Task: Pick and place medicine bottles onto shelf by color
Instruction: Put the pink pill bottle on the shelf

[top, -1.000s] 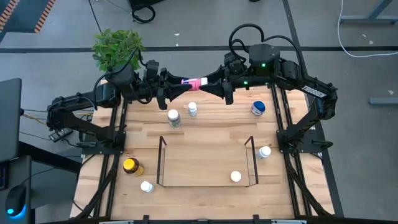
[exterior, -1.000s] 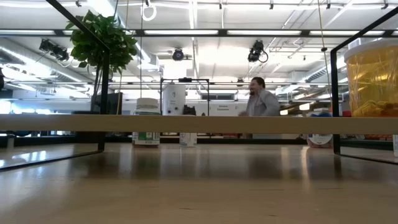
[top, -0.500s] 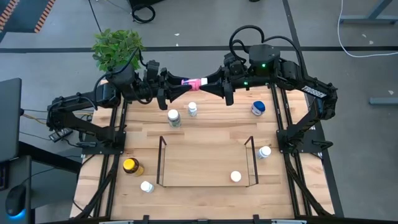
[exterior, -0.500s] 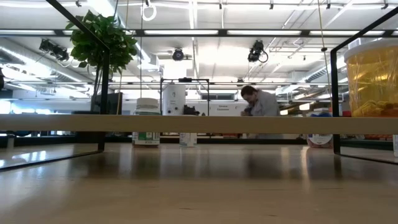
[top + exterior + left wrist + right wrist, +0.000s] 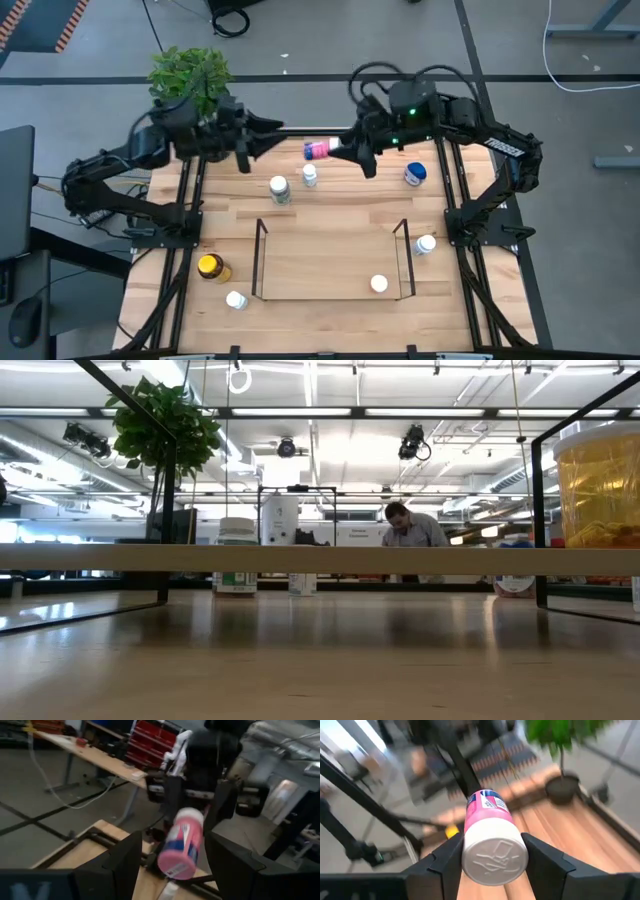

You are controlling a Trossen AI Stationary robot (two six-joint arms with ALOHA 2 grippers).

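A pink-labelled, white-capped medicine bottle hangs in the air over the table's far edge, with my right gripper shut on it. My left gripper stands open a little way to the bottle's left and touches nothing; in the left wrist view the bottle's pink base faces it. On the table stand two white-capped bottles beyond the shelf, a blue-capped bottle and an amber jar. The black wire shelf stands in the middle, with one white-capped bottle inside it. My right gripper pinches the bottle's white cap end between its two fingers, one on each side of the cap. The fingers come from the table's right, slanting a little downward, and lie along the bottle. The bottle lies on its side, base toward the left arm, lifted clear of the table.
A potted green plant stands at the far left corner behind my left arm. Further white-capped bottles stand right of the shelf and at the near left. Black frame rails run along both table sides. A person is in the room beyond.
My left gripper has let go of the pink bottle and drawn back toward the table's left edge. My right gripper keeps the bottle and has tipped its front downward, so the bottle now sits slightly lower and nearer.
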